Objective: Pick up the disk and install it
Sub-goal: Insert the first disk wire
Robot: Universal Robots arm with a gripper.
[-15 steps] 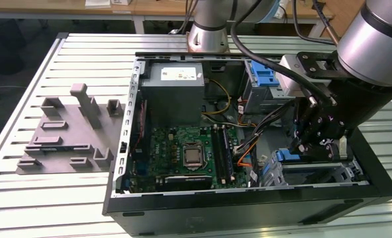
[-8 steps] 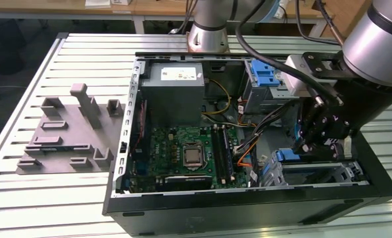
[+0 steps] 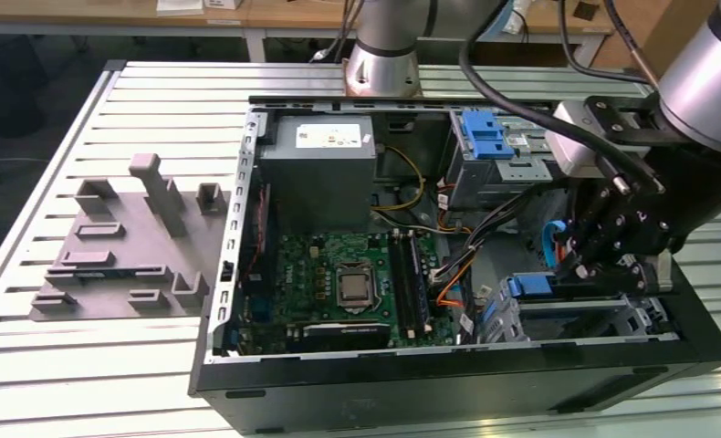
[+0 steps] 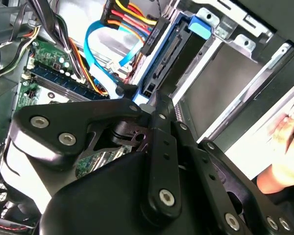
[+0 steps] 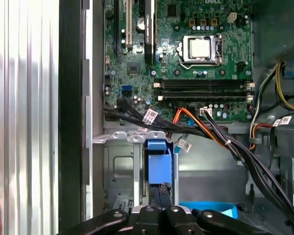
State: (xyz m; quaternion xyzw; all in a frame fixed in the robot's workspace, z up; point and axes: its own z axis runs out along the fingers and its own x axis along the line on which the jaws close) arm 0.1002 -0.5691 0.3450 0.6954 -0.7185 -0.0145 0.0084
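The end effector (image 3: 611,265) hangs low inside the open computer case (image 3: 458,374), at the drive cage (image 3: 579,315) in the corner nearest the exterior view's right. The disk (image 5: 160,169) stands on edge in that cage: in the first wrist view its blue plastic rail and tab sit between the grey metal walls, directly in front of the black fingers (image 5: 161,215); in the second wrist view the same disk (image 4: 169,54) runs away from the fingertips, its connector edge toward the cables. The fingers look drawn close together at the disk's near edge — whether they pinch it or merely press against it I cannot tell, since the linkage hides the contact.

By my reading the picking up is done and the work is at the install step: the disk is in its slot but perhaps not fully home. Seating it would call for a straight push along the cage rails, kept square so the blue rails do not bind, with care for the orange and black cables (image 5: 206,127) and the blue ribbon cable (image 4: 95,54) lying near the slot.

The motherboard (image 3: 349,278) lies flat in the case beside the cage. On the table (image 3: 80,383) a grey foam fixture (image 3: 130,242) sits well apart from the case. A person's hand (image 4: 286,152) shows at the edge of the second wrist view, outside the case.
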